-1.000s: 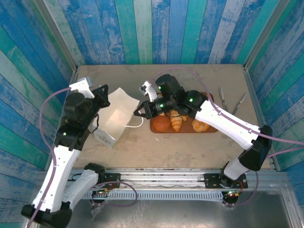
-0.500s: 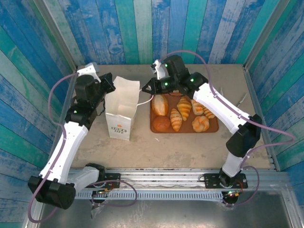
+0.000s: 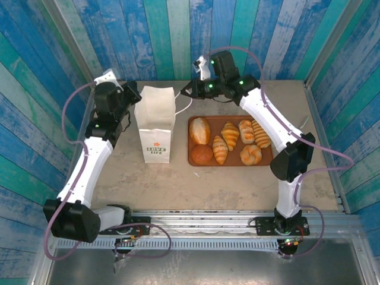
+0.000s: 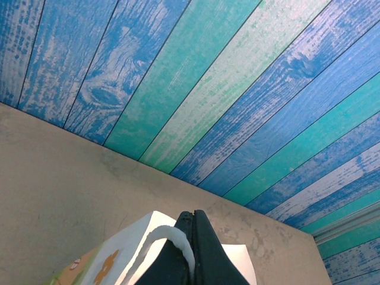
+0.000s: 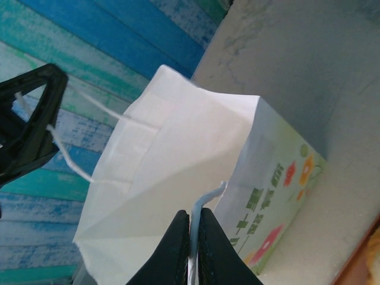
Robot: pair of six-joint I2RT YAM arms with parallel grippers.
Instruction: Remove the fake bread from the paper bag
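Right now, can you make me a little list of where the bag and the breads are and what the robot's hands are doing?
paper bag: upright, left of the tray, not touching it
left end effector: shut on the left cord handle
right end effector: shut on the right cord handle
fake bread: seven pieces lying on the tray
tray: brown, flat on the table
inside of bag: cannot tell
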